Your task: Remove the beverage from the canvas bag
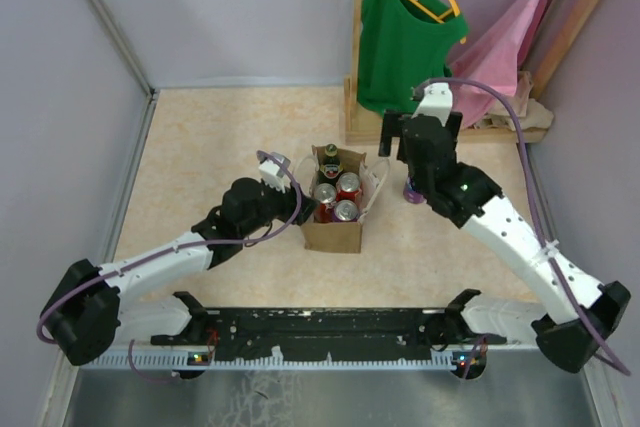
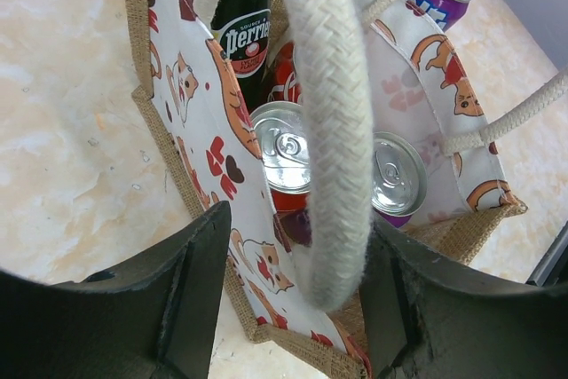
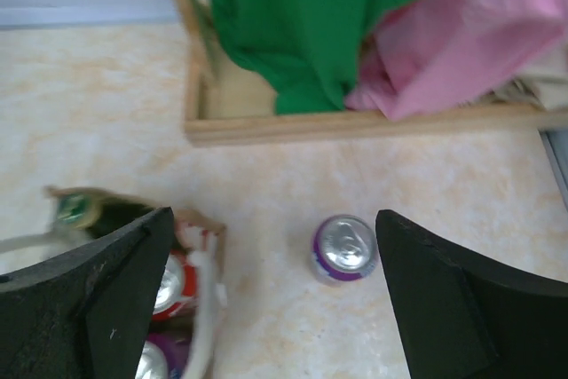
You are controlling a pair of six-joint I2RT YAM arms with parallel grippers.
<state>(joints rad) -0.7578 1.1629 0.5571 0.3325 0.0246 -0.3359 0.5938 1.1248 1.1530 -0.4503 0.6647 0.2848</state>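
Canvas bag (image 1: pixel 333 235) stands upright on the bench (image 3: pixel 106 95). One purple can (image 3: pixel 344 248) stands on the bench just right of the bag, outside it and apart from its wall. Right hand (image 3: pixel 273 217) hangs over that can, fingers spread wide, gripping nothing. Left hand (image 2: pixel 297 246) is at the bag's left side, fingers spread either side of the white rope handle (image 2: pixel 328 113); no pinch visible. Inside the bag: a green bottle (image 2: pixel 244 24) and three cans (image 1: pixel 345 209).

Judgement: placing step, one beverage out and standing free. Next move calls for moving the right hand left to the bag to grip another beverage, while the left hand stays at the bag.
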